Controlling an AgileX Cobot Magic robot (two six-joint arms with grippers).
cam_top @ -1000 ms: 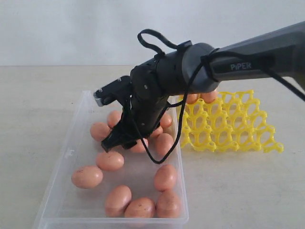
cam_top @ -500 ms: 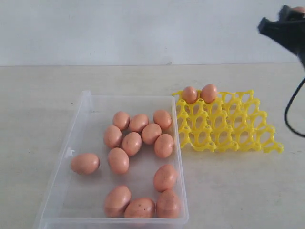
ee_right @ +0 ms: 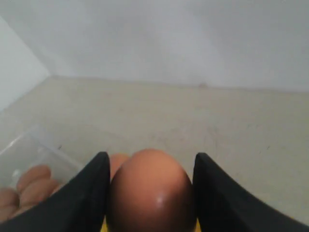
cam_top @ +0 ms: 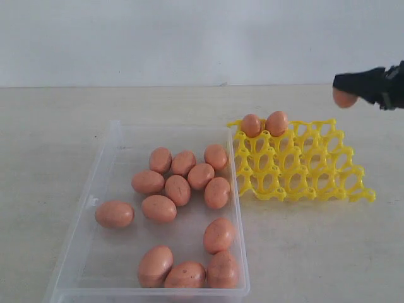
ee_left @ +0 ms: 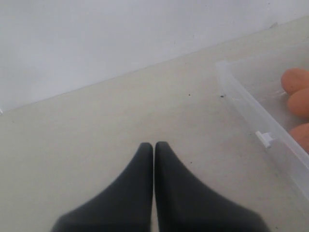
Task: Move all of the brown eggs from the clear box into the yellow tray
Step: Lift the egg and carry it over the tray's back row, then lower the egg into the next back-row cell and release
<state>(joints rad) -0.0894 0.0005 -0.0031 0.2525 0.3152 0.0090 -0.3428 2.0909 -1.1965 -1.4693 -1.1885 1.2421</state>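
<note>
Gone from above the clear box point(cam_top: 120, 259), where it was reaching among the eggs a second ago, the right pincer point(cam_top: 347, 88) now hangs just past the far right corner of the yellow tray point(cam_top: 303, 170), grasping a brown egg point(cam_top: 344, 98) between its two dark fingers point(ee_right: 91, 193). The loose eggs beside the tray have also shuffled a little. Thirteen brown eggs point(cam_top: 177, 189) lie in the box, which sits against the tray's left edge, and two more point(cam_top: 251, 125) sit side by side in the tray's far left cups. The left pincer point(ee_left: 154, 147) is clenched on nothing and hangs well above bare worktop point(cam_top: 303, 252), on the side of the box away from the tray.

The step in hand looks like the carry and set-down. It would go best if the egg came over an empty cup next to the two filled ones, then straight down until the lattice takes its weight, and only then the fingers parted. Letting go from a height risks a bounce or a crack, and the light openwork tray could slide if nudged sideways. The approach should also stay clear of the seated pair. The worktop is pale beige, matte and faintly speckled, and a plain white wall stands behind the tray.
</note>
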